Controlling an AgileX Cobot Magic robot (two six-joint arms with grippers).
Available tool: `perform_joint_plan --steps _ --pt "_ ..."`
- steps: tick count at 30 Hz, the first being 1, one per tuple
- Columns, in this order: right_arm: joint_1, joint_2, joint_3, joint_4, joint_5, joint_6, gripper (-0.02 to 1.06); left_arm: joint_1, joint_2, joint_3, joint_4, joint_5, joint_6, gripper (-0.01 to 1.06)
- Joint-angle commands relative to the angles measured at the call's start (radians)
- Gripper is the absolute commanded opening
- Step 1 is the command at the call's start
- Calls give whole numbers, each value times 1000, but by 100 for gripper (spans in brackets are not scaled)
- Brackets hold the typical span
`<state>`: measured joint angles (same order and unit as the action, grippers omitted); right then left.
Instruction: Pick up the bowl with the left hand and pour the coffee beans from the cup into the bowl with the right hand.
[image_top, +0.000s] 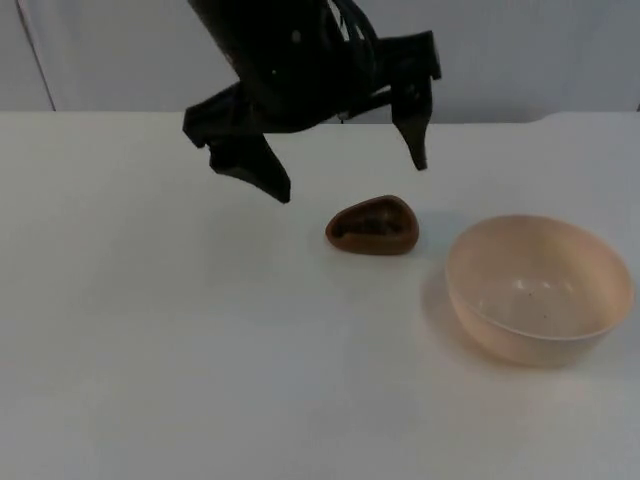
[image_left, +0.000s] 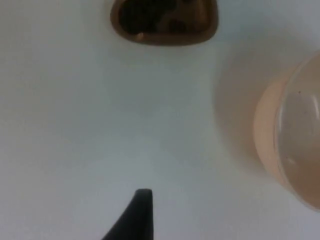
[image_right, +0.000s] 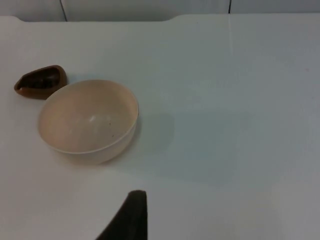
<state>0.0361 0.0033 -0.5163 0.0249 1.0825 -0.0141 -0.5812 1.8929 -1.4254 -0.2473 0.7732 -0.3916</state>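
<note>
Left gripper (image_top: 348, 172) hovers spread above the table (image_top: 150, 330), behind the cup (image_top: 372, 227). Cup's long axis runs across the table, narrow end toward the bowl (image_top: 540, 290) beside it; right gripper is open.

Cup (image_top: 372, 226) just left of bowl (image_top: 538, 288)

Left claw (image_top: 350, 175) wide apart, aloft

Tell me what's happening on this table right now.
The left gripper hangs open above the table, behind a small brown cup of coffee beans, holding nothing. A pale peach bowl stands empty on the white table beside the cup, apart from it. Nothing has been picked up or poured yet. The right arm waits off to the side, looking toward the bowl.
</note>
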Motion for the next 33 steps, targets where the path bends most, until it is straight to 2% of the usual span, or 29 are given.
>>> perform_joint_plan --steps 1,10,14,33 --pt "-4 -3 1 4 -4 -1 105 -20 37 -32 -7 6 -31 105" --pt "-4 -3 1 4 -4 -1 105 -107 165 -179 26 13 -123 105" --pt "-4 -3 1 4 -4 -1 105 -117 211 -204 51 22 -223 105" --pt "-4 -3 1 4 -4 -1 105 -116 211 -204 97 54 -223 105"
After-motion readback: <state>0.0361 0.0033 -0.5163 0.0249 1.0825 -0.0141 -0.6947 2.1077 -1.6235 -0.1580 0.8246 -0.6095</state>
